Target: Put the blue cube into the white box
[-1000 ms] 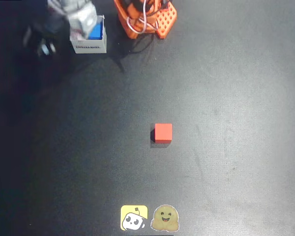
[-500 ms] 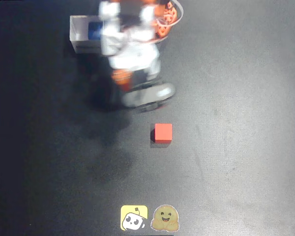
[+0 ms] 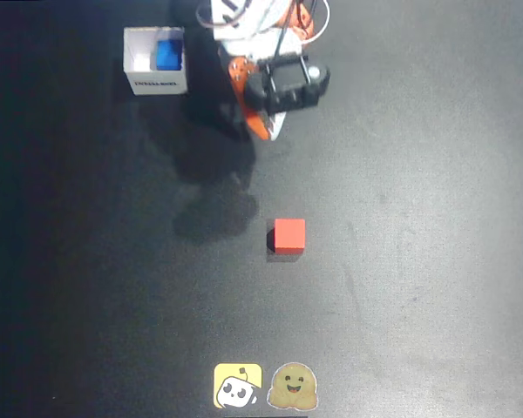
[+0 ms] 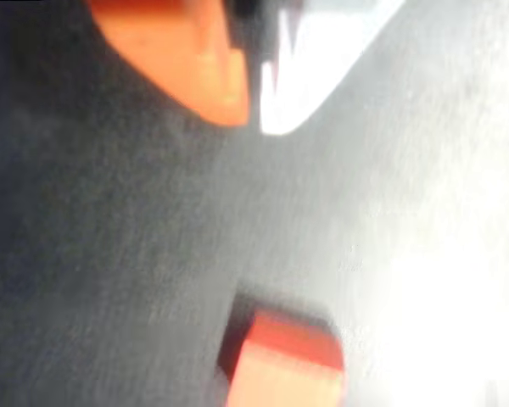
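Observation:
The blue cube (image 3: 166, 55) lies inside the white box (image 3: 139, 54) at the top left of the overhead view, against the box's right wall. The box's printed label faces the bottom of the picture. My gripper (image 3: 261, 128) hangs over the mat to the right of the box, well apart from it, with the arm folded near its orange base. In the wrist view my gripper (image 4: 254, 119) shows an orange finger (image 4: 195, 59) and a white finger (image 4: 322, 51) whose tips meet, shut with nothing between them.
A red cube (image 3: 289, 235) (image 4: 284, 360) sits on the dark mat near the middle, below the gripper. Two stickers, a yellow one (image 3: 238, 386) and a tan one (image 3: 294, 387), lie at the bottom edge. The arm's base (image 3: 270, 17) stands at the top centre.
The arm has swung right from above the white box, out over the mat, then folded back toward its base. The blue cube stays in the box.

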Motion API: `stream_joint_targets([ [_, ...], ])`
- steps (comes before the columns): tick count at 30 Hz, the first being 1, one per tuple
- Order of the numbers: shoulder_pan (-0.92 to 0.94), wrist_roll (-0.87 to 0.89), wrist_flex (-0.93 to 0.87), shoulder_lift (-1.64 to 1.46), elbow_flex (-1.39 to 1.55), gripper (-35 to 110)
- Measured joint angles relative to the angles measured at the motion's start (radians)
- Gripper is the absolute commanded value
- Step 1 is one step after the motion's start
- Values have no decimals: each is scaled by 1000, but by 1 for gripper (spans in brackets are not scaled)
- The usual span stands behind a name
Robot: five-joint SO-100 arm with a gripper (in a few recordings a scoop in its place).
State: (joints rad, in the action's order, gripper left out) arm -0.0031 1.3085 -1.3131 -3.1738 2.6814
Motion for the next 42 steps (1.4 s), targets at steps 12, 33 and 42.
stream_joint_targets([
  [12,2,98,255,-28,273,0],
  [33,0,98,-9,-17,278,0],
  [42,0,98,-9,-17,278,0],
])
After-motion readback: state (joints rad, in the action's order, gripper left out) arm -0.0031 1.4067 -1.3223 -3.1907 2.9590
